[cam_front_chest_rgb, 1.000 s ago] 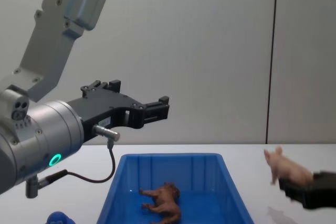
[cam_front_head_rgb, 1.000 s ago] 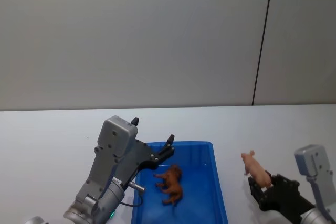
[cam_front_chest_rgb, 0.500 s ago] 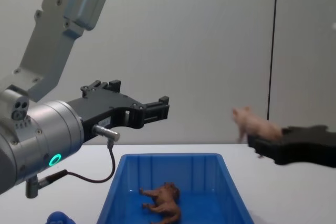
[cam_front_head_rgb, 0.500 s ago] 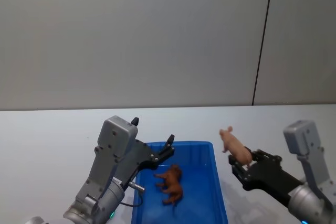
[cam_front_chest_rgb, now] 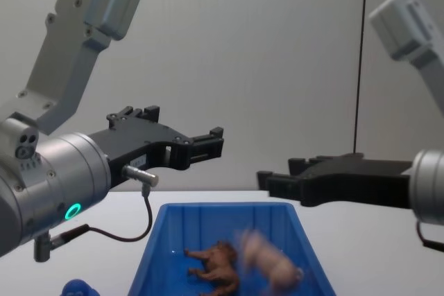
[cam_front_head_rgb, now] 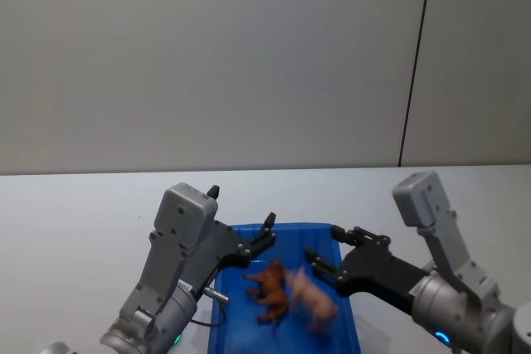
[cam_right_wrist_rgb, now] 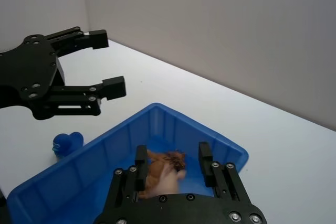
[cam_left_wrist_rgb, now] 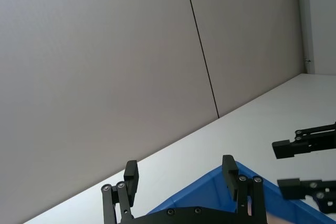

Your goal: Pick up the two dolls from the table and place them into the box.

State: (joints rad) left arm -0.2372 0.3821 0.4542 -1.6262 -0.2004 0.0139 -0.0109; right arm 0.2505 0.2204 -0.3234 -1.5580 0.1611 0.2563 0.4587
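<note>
Here the pig [cam_front_head_rgb: 311, 300] is shown blurred inside the box [cam_front_head_rgb: 290, 226], at 3 o'clock of the brown animal [cam_front_head_rgb: 269, 290]; the spread, empty right tool [cam_front_head_rgb: 319, 240] is best lifted straight clear, the left tool [cam_left_wrist_rgb: 179, 167] being likewise spread.

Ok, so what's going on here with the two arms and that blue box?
The robot is loading the blue box. The right gripper hangs open over the box, and the pink pig, blurred beneath it, looks to be dropping in beside the brown animal that lies on the box floor. The left gripper hovers open near the box's left side, holding nothing.
</note>
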